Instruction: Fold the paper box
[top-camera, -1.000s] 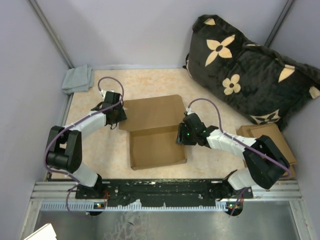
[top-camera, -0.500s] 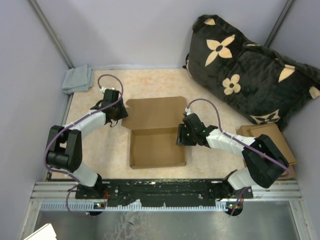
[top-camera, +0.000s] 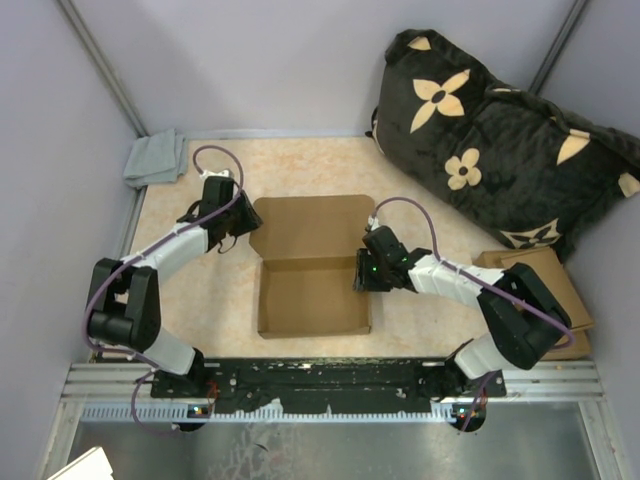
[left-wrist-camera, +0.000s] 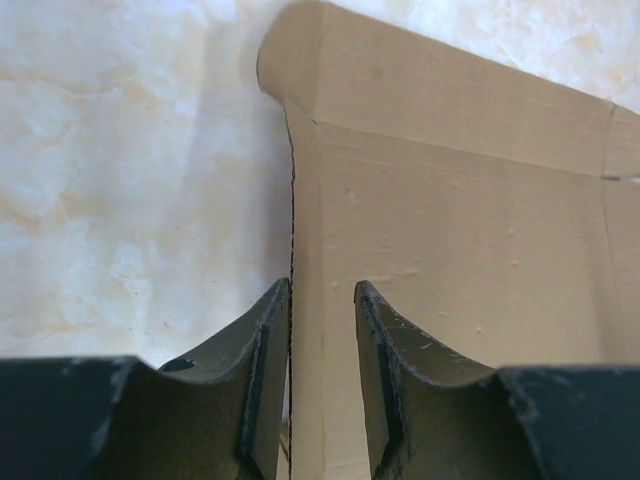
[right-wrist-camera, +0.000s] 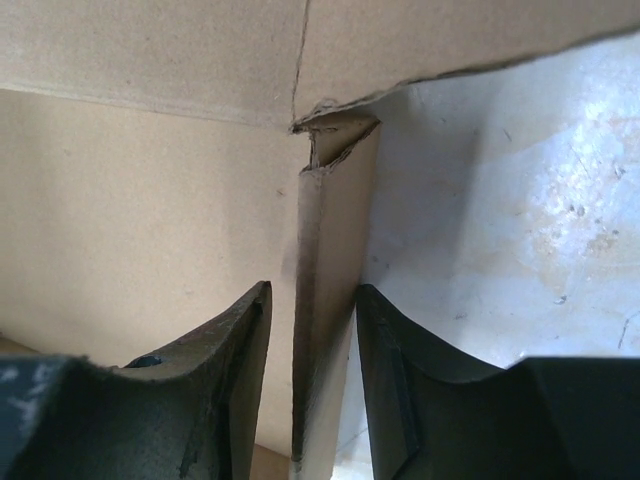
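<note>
The paper box (top-camera: 315, 300) sits in the middle of the pale marbled surface (top-camera: 200, 290), just above the arm bases. It is a shallow tray with its walls standing up. Its lid panel is open and spreads toward the top of the frame, with rounded corner flaps.

The left claw (top-camera: 246, 222) is at the left edge of the lid. In the left wrist view the claw (left-wrist-camera: 322, 290) is partly open, with the lid's (left-wrist-camera: 450, 250) side edge running up between its fingers (left-wrist-camera: 262, 350). I cannot tell whether the fingers press on the cardboard.

The right claw (top-camera: 362, 270) is at the tray's right wall, near the lid hinge. In the right wrist view it (right-wrist-camera: 312, 290) straddles that folded wall (right-wrist-camera: 330, 250) with the jaws partly apart. The wall lies against the right-hand finger (right-wrist-camera: 385, 380), and a gap shows on the other side, so it is not clamped.

A black plush cushion (top-camera: 490, 140) with beige flowers fills the upper right. A grey cloth (top-camera: 155, 158) lies in the upper left corner. A stack of flat cardboard pieces (top-camera: 545, 268) lies at the right edge.
</note>
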